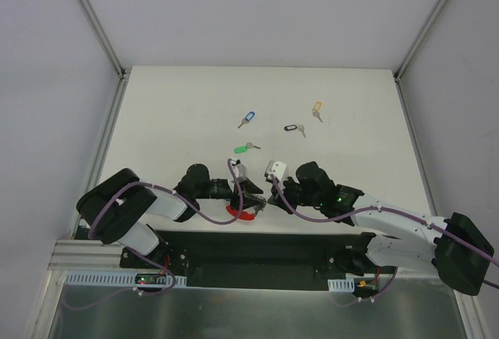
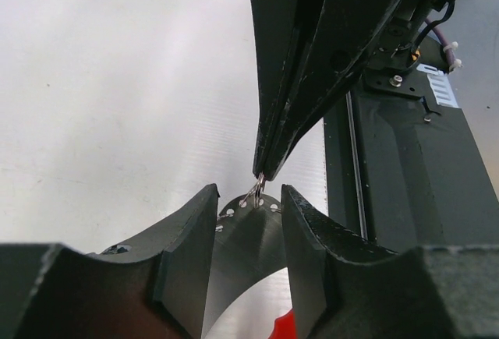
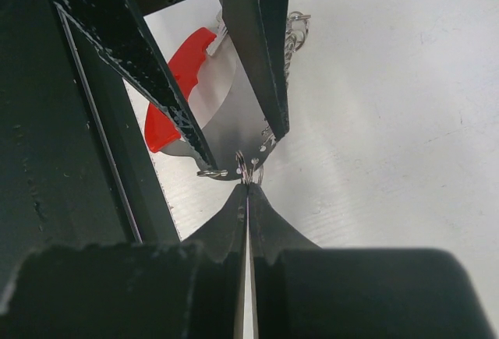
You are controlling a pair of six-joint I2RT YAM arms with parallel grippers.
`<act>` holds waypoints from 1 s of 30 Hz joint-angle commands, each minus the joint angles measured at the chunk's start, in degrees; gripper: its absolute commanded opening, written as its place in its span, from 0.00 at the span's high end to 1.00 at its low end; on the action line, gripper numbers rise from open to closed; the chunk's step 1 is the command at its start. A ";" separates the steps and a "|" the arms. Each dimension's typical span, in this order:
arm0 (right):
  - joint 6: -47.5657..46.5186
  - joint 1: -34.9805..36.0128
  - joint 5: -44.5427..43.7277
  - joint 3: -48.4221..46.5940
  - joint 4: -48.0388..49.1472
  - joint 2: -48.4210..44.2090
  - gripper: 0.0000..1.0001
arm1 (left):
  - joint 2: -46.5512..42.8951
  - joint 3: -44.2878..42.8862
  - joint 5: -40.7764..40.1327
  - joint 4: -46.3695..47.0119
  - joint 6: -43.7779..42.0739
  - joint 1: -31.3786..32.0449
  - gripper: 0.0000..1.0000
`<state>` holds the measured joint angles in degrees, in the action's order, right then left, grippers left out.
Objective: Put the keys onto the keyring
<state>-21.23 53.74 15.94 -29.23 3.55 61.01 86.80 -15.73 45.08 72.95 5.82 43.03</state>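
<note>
The keyring is a curved grey strap (image 2: pixel 245 245) with small holes along its edge and a red band (image 3: pixel 178 82); it also shows in the top view (image 1: pixel 242 213). My left gripper (image 2: pixel 248 195) is part open around the strap, near the table's front edge (image 1: pixel 246 197). My right gripper (image 3: pixel 248 185) is shut on a small metal ring (image 3: pixel 248 172) threaded in the strap's edge, tip to tip with the left one (image 1: pixel 262 203). Blue (image 1: pixel 248 118), green (image 1: pixel 243 150), black (image 1: pixel 292 128) and yellow (image 1: pixel 316 109) keys lie loose on the table. The second blue key is hidden.
The white table (image 1: pixel 179 113) has grey walls at the left, the right and the back. The black base rail (image 2: pixel 398 183) runs close beside both grippers. More small metal rings hang on the strap's far edge (image 3: pixel 296 35).
</note>
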 commanded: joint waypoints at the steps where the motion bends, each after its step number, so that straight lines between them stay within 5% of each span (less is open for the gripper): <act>1: -0.74 0.23 1.19 -1.70 0.93 -1.60 0.99 | -2.17 -1.50 0.44 1.59 -3.80 -0.31 0.62; 22: -1.00 0.23 1.98 -2.32 0.93 -1.60 0.99 | -0.41 -6.16 7.22 -10.63 -7.76 1.45 0.81; 27: -0.92 0.23 2.16 -2.41 0.76 -2.56 0.99 | -0.23 -7.56 7.57 -13.09 -8.72 1.62 1.00; 30: -0.48 0.32 2.16 -2.32 0.58 -3.61 0.99 | -1.11 -7.48 7.39 -13.27 -8.64 1.71 1.00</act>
<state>-21.34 53.78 16.43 -29.23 2.66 60.27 87.02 -21.52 50.46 59.94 -0.69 43.94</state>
